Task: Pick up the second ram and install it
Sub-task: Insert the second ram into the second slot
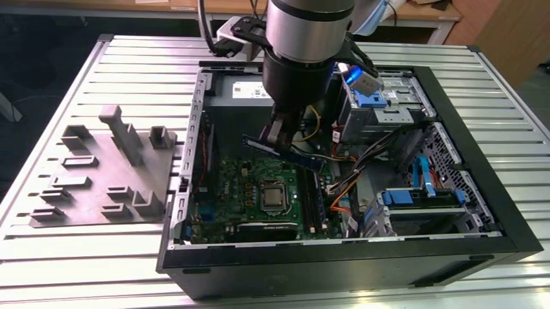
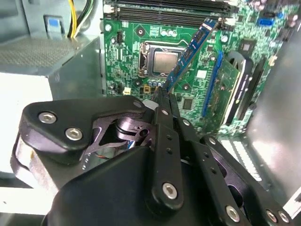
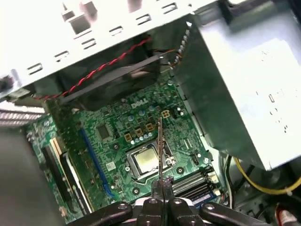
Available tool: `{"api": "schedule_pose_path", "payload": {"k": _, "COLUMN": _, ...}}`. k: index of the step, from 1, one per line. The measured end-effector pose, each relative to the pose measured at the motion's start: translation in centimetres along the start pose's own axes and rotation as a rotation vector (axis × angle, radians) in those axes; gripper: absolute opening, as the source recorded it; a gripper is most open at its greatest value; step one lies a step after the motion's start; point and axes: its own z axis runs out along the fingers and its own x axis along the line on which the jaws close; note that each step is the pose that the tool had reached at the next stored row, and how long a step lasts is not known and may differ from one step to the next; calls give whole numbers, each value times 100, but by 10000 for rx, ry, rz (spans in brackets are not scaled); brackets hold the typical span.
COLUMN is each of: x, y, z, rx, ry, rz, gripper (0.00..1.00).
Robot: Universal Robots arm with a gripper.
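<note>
1. The gripper (image 1: 277, 143) is hanging inside the open computer case (image 1: 344, 261), with its jaws closed narrow and pinching the second ram (image 1: 288, 154).
2. In the exterior view the second ram is hanging in the air above the green motherboard (image 1: 245, 187), apart from it. It is sloping down toward the exterior view's right and is gripped toward its higher end.
3. In the second wrist view the second ram (image 2: 190, 52) is projecting from the gripper (image 2: 162, 94) over the processor socket (image 2: 162, 61). Its far end is pointing toward the long black memory slots (image 2: 169, 8).
4. In the first wrist view the second ram (image 3: 160, 150) is showing edge-on as a thin line rising from the gripper (image 3: 162, 186) beside the processor socket (image 3: 146, 160).
5. The grey power-supply box (image 1: 241, 90) is sitting at the far end of the case.
6. The grey fixture plate (image 1: 103, 174) is lying on the slatted table (image 1: 51, 257), at the exterior view's left of the case.
</note>
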Motion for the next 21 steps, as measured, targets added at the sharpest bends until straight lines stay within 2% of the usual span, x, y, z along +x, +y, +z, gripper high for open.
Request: {"api": "schedule_pose_path", "payload": {"k": 21, "x": 0, "y": -2, "z": 38, "rx": 14, "ry": -196, "rz": 3816, "gripper": 11}}
